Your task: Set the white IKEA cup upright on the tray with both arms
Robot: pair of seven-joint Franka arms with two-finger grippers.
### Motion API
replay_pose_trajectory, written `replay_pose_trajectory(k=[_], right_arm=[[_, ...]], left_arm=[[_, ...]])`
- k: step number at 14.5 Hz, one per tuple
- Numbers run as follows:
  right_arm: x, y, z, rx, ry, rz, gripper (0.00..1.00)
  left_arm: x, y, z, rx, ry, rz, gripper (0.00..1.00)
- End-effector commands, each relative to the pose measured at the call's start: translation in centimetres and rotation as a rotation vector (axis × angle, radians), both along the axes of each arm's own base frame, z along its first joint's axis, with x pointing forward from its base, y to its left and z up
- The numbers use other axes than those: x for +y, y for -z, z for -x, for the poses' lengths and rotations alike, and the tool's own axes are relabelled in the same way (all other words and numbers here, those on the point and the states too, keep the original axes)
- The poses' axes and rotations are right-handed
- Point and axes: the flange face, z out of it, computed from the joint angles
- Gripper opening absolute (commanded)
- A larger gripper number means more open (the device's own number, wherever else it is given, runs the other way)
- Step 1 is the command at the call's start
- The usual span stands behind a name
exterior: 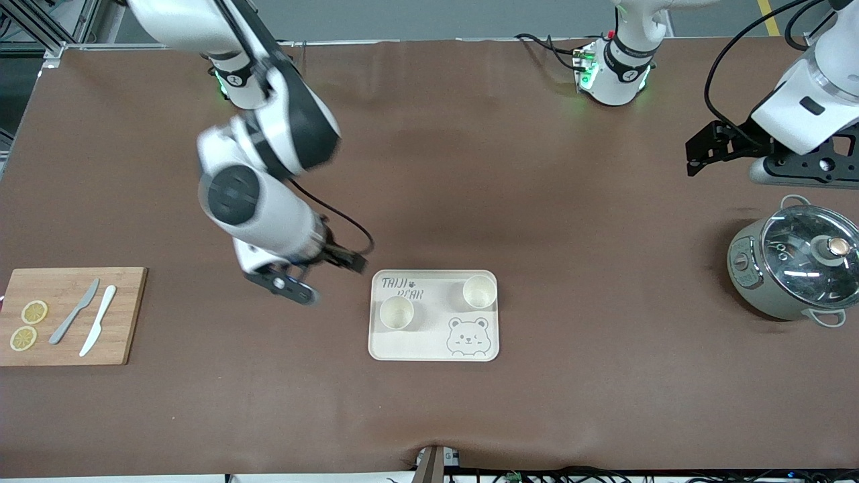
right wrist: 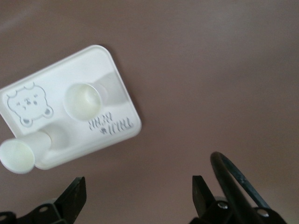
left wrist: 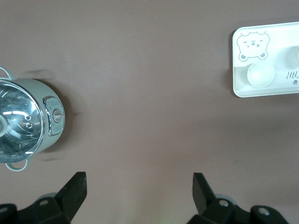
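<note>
Two cups (exterior: 396,313) (exterior: 479,291), one tray (exterior: 433,347), two knives (exterior: 74,311) (exterior: 98,320), two lemon slices (exterior: 34,312) (exterior: 23,338), one pot (exterior: 792,268).

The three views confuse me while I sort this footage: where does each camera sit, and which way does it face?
Front view: high across the table, facing the arms' bases; shows both arms, the right end effector beside the tray, the left end effector waiting above the table near the pot.
Left wrist view: looks down past its open fingers at the pot and tray.
Right wrist view: looks down past its open fingers at the tray.
Shared: all three show the tray with two upright cups.
</note>
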Motion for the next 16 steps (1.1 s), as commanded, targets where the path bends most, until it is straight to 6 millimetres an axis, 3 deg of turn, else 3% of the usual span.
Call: replay_pose_trajectory(k=[1,3,5,7,10,12,16], right_arm=[[-5.5,-5.6,4.2,0.064,-0.055,-0.023,1.0],[-11.1,-8.1,6.6,0.052,-0.11,-0.048,1.0],[-16.3,-9.2,7.8,0.022,-0.175,-0.024,1.0],[-21.4,-10.3,7.9,-0.001,-0.238,0.029,1.0],[-30.1,-10.1,7.0,-0.035,-0.335,0.01,1.0],[-32.6,-7.9,7.0,-0.096,-0.351,0.012,1.0],[-33.4,-4.7,8.2,-0.18,-0.351,0.027,1.0]], left_arm=[[-0.8,-0.5,0.2,-0.027,0.017,-0.053,1.0],[-2.7,-0.5,0.6,-0.039,0.055,-0.107,1.0],[-2.2,-0.6,0.6,-0.04,0.054,-0.118,1.0],[-1.9,-0.6,0.7,-0.037,0.05,-0.118,1.0],[-1.7,-0.7,0.7,-0.032,0.042,-0.103,1.0],[-1.7,-0.5,0.5,-0.021,0.034,-0.052,1.0],[-1.2,-0.4,0.4,-0.011,0.022,-0.01,1.0]])
